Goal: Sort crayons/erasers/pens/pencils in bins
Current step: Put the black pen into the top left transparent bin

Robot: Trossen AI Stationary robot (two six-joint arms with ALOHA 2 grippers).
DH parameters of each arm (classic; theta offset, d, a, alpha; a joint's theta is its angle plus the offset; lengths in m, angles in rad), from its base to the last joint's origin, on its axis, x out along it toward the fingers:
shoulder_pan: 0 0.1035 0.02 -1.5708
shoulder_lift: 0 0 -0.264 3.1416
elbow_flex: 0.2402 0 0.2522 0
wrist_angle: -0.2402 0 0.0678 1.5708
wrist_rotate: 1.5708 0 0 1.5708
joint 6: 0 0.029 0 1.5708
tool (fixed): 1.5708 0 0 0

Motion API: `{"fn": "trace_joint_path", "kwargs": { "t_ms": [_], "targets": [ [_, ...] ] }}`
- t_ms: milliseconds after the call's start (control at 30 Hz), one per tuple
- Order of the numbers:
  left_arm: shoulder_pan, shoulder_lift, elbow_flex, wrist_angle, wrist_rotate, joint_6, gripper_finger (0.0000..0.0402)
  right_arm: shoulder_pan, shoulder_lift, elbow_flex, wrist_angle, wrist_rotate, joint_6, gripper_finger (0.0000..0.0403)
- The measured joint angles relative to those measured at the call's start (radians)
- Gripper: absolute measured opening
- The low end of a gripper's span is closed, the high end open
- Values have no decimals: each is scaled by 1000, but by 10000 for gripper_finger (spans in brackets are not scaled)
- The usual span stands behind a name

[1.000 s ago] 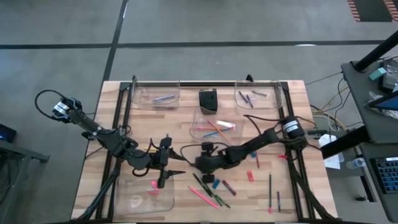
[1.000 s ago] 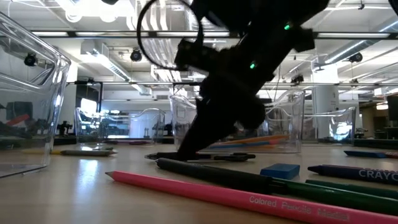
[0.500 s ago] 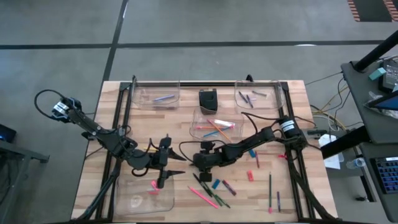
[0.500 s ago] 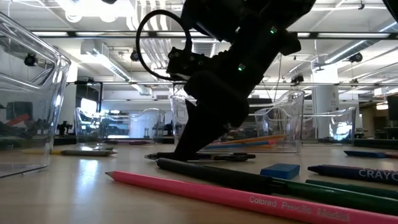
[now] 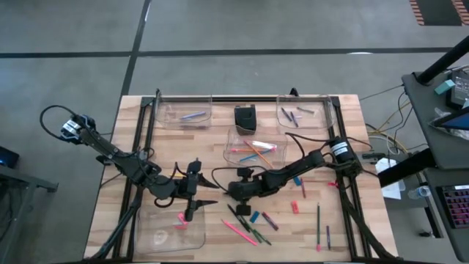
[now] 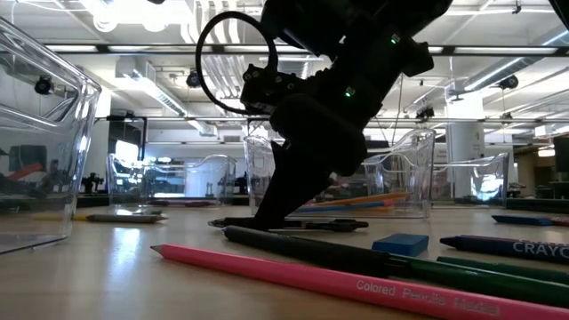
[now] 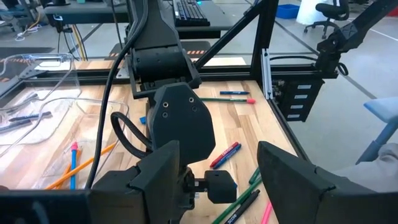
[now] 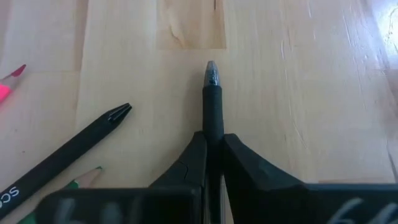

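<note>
- We see the right gripper (image 5: 236,199) down at the table's middle, its fingers (image 8: 193,155) pressed together on a black pen (image 8: 212,99) that lies on the wood beside a second black pen (image 8: 68,149).
- The left gripper (image 5: 209,204) hovers just beside it, fingers spread and holding nothing.
- Pencils (image 5: 238,231), crayons (image 5: 270,220) and a blue eraser (image 5: 254,217) lie loose nearby on the table (image 5: 366,183); the four bins (image 5: 253,150) stand around them.

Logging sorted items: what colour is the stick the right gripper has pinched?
Black, with a dark grey tip; the stick shows best in the right wrist view.
</note>
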Motion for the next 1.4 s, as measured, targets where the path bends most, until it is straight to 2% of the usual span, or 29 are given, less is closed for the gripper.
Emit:
{"fn": "trace_joint_path", "kwargs": {
  "t_ms": [333, 600, 1100, 1267, 1400],
  "targets": [
    [0, 0, 0, 1, 0, -1, 203, 43, -82, -10, -87, 12, 48, 24],
    [0, 0, 0, 4, -8, -2, 203, 124, -185, -8, -123, 130, 60, 24],
    [2, 6, 0, 9, -36, 47, 203, 149, -331, -12, -67, 154, 9, 22],
    [9, 32, -1, 21, -82, 72, 203, 155, -365, -30, -24, 153, -12, 22],
    [22, 74, -1, 110, -85, 143, 203, 158, -390, -58, 22, 150, -28, 22]
  ]
}}
